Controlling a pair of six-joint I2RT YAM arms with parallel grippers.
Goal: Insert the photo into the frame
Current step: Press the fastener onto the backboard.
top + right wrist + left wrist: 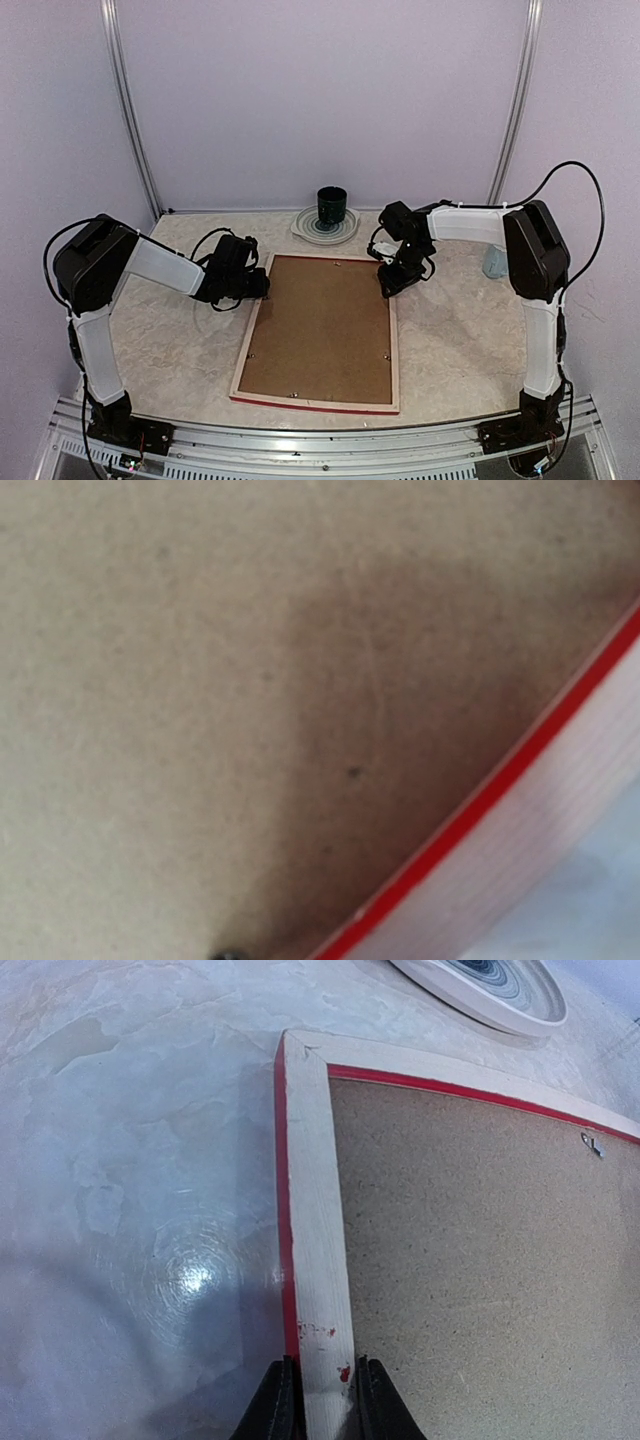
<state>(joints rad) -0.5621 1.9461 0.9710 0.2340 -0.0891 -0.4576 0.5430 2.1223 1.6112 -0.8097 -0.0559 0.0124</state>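
Note:
The frame [250, 345] lies face down in the middle of the table, pale wood back up and red edges showing. A brown backing board [322, 330] fills it. The photo is hidden from every view. My left gripper [262, 287] is shut on the frame's left rail [312, 1210] near its far corner, one finger on either side of the wood [322, 1400]. My right gripper [393, 282] hovers low over the frame's far right corner. Its wrist view shows only blurred board [200, 680] and red-edged rail [570, 810], with no fingers in sight.
A dark green cup [332, 208] stands on a striped plate [305, 228] behind the frame, and the plate's rim [500, 1005] shows in the left wrist view. A pale blue object [494, 262] sits by the right arm. A small metal tab [592, 1145] sits on the board.

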